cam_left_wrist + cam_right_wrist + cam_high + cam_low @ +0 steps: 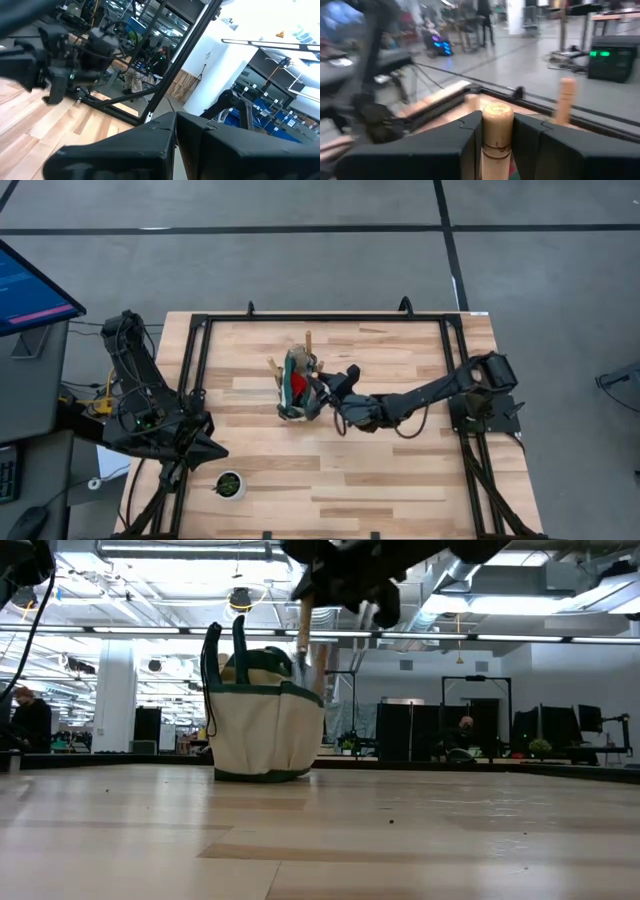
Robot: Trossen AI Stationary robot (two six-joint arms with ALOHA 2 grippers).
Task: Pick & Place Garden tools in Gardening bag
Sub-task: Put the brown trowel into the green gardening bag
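The gardening bag [292, 392] stands upright on the table's middle; in the low view [262, 725] it is cream-sided with dark green trim and handles. Wooden handles [308, 342] of tools stick up out of it, and a red item [297, 384] lies inside. My right gripper [320, 388] reaches from the table's right over the bag's right rim and is shut on a wooden tool handle [497, 125]. A second wooden handle [565, 99] stands just beyond it. My left gripper [176, 142] is shut and empty, parked at the table's left edge [205, 448]. My right gripper pinches the tool's light wooden handle [497, 142] between its two fingers, a little below the rounded free end [497, 111], which stands up above the fingers [467, 145]. The fingers come from the table's right and lie across the handle. The handle stands upright [303, 640], its lower part inside the bag.
A small round white pot with green in it [229, 484] stands near the table's front left. A black frame [320, 318] runs around the table top. The wood to the front and right of the bag [400, 470] is bare.
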